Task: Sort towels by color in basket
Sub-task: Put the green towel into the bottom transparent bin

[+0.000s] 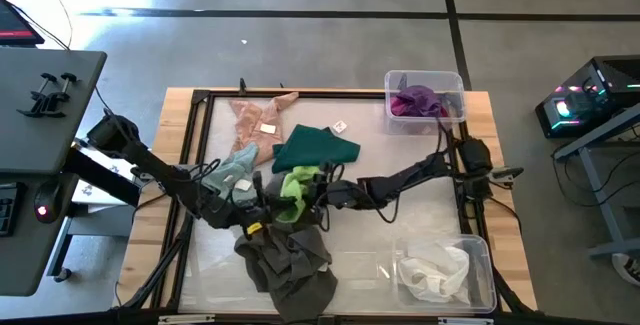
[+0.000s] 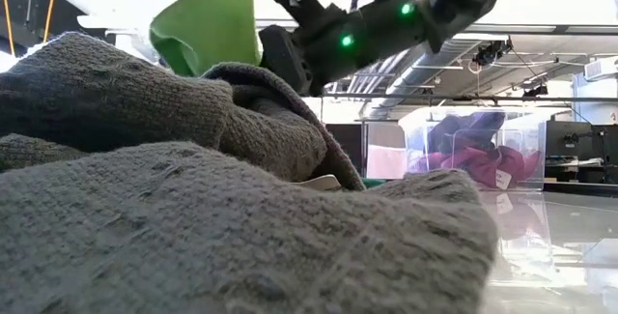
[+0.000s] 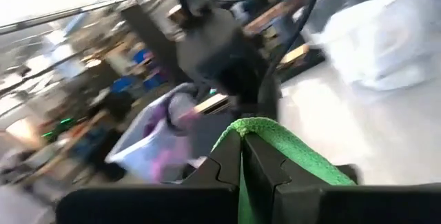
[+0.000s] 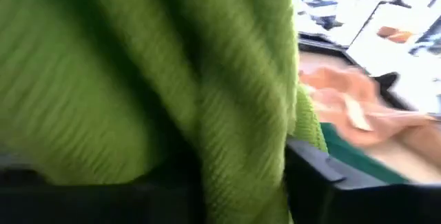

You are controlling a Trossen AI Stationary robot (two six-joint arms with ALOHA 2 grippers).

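My left gripper [image 3: 242,156] clamped on lime green towel [image 3: 275,145]; my right gripper [image 1: 316,191] beside it, finger state unclear.

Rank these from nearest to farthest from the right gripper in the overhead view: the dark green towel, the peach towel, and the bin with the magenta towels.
From the right gripper, closing on the lime green towel at mid-table:
1. Dark green towel, just beyond it.
2. Peach towel, toward the far left.
3. Bin with magenta towels, far right corner.
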